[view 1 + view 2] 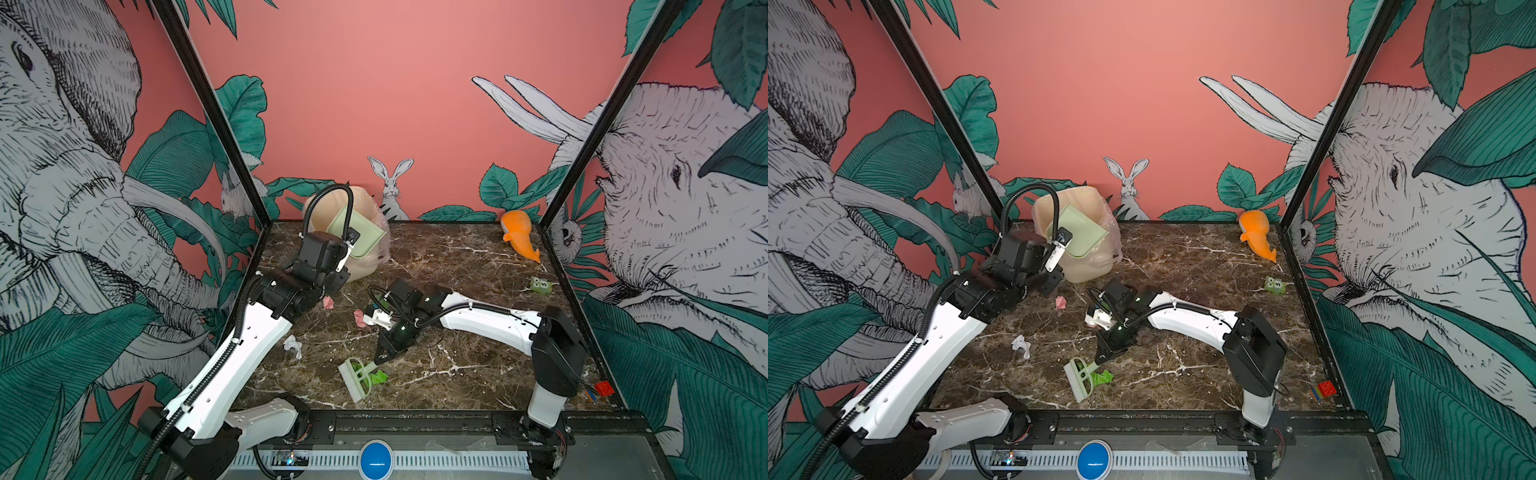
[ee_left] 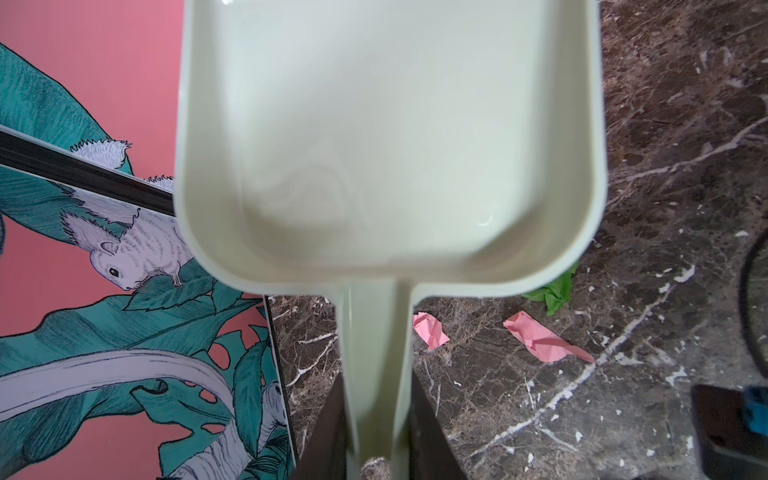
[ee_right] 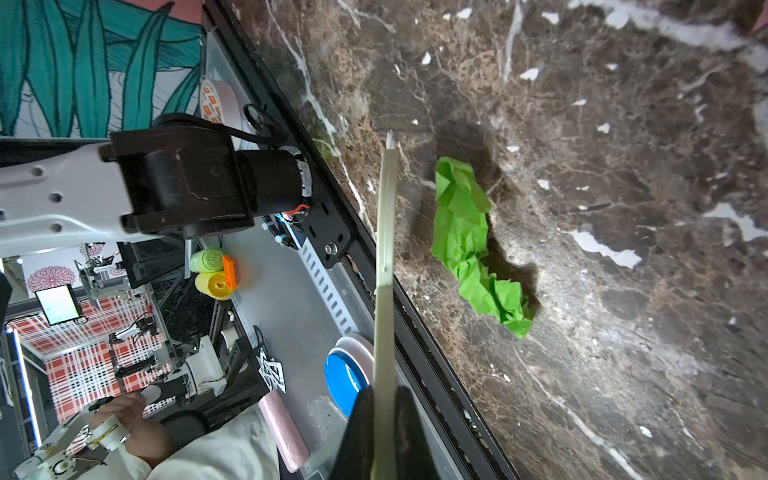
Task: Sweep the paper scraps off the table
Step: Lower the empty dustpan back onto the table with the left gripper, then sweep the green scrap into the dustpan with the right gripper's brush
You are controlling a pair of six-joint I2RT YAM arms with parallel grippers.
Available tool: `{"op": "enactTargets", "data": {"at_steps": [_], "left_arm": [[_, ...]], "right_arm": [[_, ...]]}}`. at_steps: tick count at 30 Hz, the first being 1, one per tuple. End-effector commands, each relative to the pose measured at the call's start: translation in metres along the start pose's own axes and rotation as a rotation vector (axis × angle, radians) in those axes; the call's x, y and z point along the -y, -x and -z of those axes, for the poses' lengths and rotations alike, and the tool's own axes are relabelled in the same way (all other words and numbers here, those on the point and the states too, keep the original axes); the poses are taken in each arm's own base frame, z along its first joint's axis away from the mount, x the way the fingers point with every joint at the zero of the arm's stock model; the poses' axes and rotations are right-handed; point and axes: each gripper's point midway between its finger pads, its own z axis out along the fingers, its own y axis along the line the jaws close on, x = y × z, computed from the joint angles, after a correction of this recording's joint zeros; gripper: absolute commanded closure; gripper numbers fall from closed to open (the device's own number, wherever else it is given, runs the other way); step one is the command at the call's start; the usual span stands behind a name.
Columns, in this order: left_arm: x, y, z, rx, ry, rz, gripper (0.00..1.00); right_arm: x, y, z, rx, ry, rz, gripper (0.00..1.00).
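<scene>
On the dark marble table (image 1: 457, 353) lie paper scraps: two pink ones (image 1: 328, 302) (image 1: 360, 319), a white one (image 1: 293, 345) and two green ones (image 1: 378, 377). My left gripper (image 1: 347, 249) is shut on the handle of a pale green dustpan (image 1: 357, 232), held tilted over the beige bin (image 1: 324, 216) at the back left. The left wrist view shows the pan (image 2: 386, 124) empty. Low near the front middle, my right gripper (image 1: 380, 359) is shut on a pale green brush (image 1: 355, 378). Its bristles rest beside a green scrap (image 3: 473, 245).
An orange carrot toy (image 1: 519, 235) lies at the back right, a small green owl figure (image 1: 540, 286) near the right edge, and a red block (image 1: 603, 388) in the front right corner. A black frame rail (image 1: 415, 415) runs along the front edge.
</scene>
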Motion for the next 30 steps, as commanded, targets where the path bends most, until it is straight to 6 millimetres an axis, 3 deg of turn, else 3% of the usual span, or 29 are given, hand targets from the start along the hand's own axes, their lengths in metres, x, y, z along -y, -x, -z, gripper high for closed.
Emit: {"op": "enactTargets", "data": {"at_steps": [1,6,11,18,25,30], "left_arm": [[0.009,-0.013,0.003,-0.024,-0.039,0.013,0.92],[0.015,-0.019,-0.001,-0.055,-0.067,-0.005,0.92],[0.024,-0.021,-0.005,-0.065,-0.106,0.004,0.92],[0.045,-0.029,-0.009,-0.093,-0.193,0.008,0.91],[0.076,-0.037,-0.011,-0.11,-0.282,-0.018,0.91],[0.105,-0.042,-0.015,-0.134,-0.349,-0.066,0.91]], "right_arm": [[0.007,0.0,0.006,-0.004,-0.055,-0.008,1.0],[0.033,-0.015,0.021,-0.018,-0.145,-0.055,1.0],[0.058,-0.03,0.055,0.022,-0.205,-0.115,1.0],[0.099,-0.078,0.095,0.002,-0.32,-0.205,1.0],[0.129,-0.115,0.138,0.01,-0.443,-0.274,1.0],[0.133,-0.127,0.162,0.023,-0.5,-0.28,1.0]]}}
